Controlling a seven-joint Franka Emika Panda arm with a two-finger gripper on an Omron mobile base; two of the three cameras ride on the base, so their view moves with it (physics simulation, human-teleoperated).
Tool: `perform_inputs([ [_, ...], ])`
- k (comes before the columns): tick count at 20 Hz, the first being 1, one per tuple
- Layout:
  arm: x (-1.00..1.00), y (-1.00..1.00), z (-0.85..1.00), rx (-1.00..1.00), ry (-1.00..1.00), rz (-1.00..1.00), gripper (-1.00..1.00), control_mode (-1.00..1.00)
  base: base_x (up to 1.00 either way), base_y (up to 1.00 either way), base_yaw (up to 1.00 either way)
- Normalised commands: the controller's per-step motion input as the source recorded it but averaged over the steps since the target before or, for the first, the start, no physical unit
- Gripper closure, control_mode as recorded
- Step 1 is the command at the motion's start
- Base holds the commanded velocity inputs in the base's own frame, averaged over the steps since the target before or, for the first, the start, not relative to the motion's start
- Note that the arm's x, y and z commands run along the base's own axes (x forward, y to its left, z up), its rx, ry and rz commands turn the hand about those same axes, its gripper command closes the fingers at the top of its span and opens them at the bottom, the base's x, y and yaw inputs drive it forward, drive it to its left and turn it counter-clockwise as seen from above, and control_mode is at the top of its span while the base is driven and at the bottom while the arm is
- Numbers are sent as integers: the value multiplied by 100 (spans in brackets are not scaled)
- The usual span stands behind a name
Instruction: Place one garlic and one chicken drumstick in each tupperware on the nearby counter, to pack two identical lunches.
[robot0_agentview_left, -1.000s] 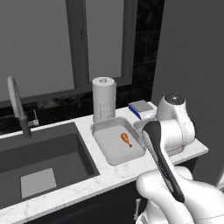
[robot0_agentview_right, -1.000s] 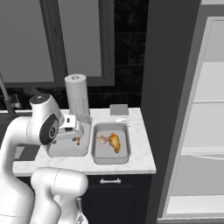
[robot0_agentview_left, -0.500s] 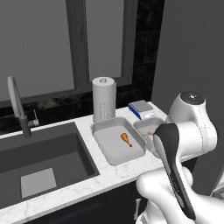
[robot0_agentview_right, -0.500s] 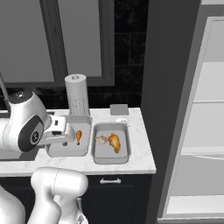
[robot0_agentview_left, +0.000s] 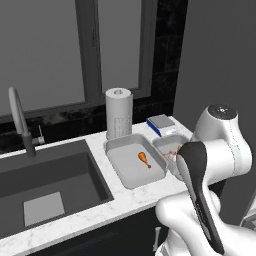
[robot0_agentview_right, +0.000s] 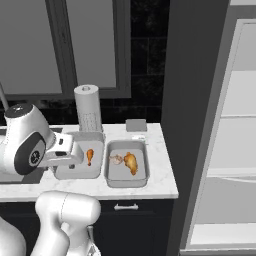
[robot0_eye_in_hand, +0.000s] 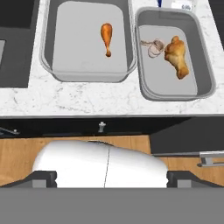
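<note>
Marble counter, one drumstick, other tupperware garlic

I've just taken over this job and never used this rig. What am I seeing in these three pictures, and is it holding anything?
A white robot arm works at a kitchen counter. Two pictures come from cameras behind it, left and right; the third looks down from its hand. On the counter sit two tubs: the left tub holds one drumstick, the right tub holds a second drumstick and a garlic. A paper towel roll stands behind, a sink to the left. The gripper is open and holds nothing.
</note>
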Motion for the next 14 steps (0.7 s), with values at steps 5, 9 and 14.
perform_inputs([
  [5,0,0,0,0,0,0,-100,100,-48,-26,-9],
  [9,0,0,0,0,0,0,-100,100,-94,-83,-35],
  [14,0,0,0,0,0,0,-100,100,-40,-97,-35],
])
